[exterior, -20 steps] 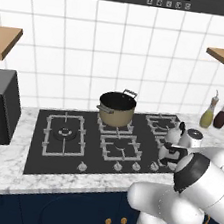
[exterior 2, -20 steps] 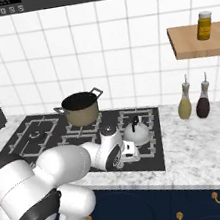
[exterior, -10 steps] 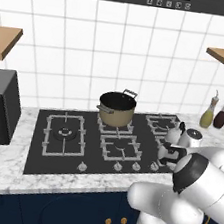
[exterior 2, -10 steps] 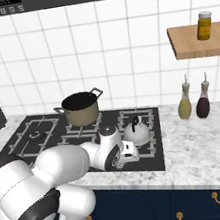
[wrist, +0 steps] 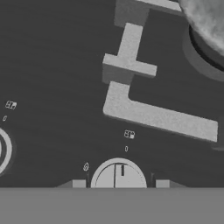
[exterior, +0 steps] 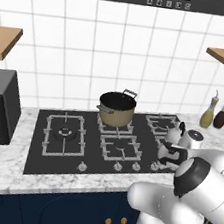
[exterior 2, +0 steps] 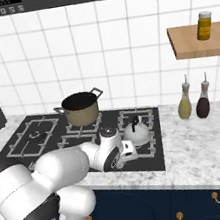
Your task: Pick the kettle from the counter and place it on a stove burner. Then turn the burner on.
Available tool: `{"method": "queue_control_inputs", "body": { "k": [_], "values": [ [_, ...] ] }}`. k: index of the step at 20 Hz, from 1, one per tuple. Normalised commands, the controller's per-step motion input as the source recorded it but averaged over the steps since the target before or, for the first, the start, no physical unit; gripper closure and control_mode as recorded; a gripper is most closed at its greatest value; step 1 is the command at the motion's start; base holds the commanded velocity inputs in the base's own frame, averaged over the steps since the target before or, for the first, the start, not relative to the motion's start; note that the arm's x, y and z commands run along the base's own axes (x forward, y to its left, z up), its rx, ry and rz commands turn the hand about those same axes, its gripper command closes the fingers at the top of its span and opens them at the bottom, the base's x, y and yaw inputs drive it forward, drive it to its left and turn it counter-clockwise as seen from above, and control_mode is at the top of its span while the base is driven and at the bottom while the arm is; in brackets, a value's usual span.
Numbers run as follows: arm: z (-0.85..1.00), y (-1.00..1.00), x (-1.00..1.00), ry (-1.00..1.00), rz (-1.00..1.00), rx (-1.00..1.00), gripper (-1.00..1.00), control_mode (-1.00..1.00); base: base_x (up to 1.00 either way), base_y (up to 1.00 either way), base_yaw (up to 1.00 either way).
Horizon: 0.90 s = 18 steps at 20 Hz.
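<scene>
counter [exterior 2: 203, 142] carries the black cooktop [exterior: 38, 149] | pot [exterior: 117, 108] on the back middle grate | kettle [exterior 2: 137, 132] upright on the right front burner [exterior 2: 148, 146] | gripper [exterior 2: 130, 151] low beside the kettle, over a round knob [wrist: 118, 175]; finger gap cannot be told

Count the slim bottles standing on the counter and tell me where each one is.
2. Both stand at the back of the counter, right of the cooktop: an olive-yellow bottle on the left, and a dark red bottle just beside it on the right.
</scene>
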Motion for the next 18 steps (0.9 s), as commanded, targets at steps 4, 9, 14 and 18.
{"method": "queue_control_inputs", "body": {
  "k": [4,9,14,18],
  "values": [
    [0.01,0.00,0.00,0.00,0.26,-0.07,1.00,-1.00,0.00,0.00,0.00],
    [0.00,0.00,0.00,0.00,0.25,-0.07,1.00,-1.00,0.00,0.00,0.00],
    [0.00,0.00,0.00,0.00,0.26,-0.09,1.00,-1.00,0.00,0.00,0.00],
    [0.00,0.02,-0.01,0.00,0.24,-0.09,1.00,-1.00,0.00,0.00,0.00]
  ]
}}
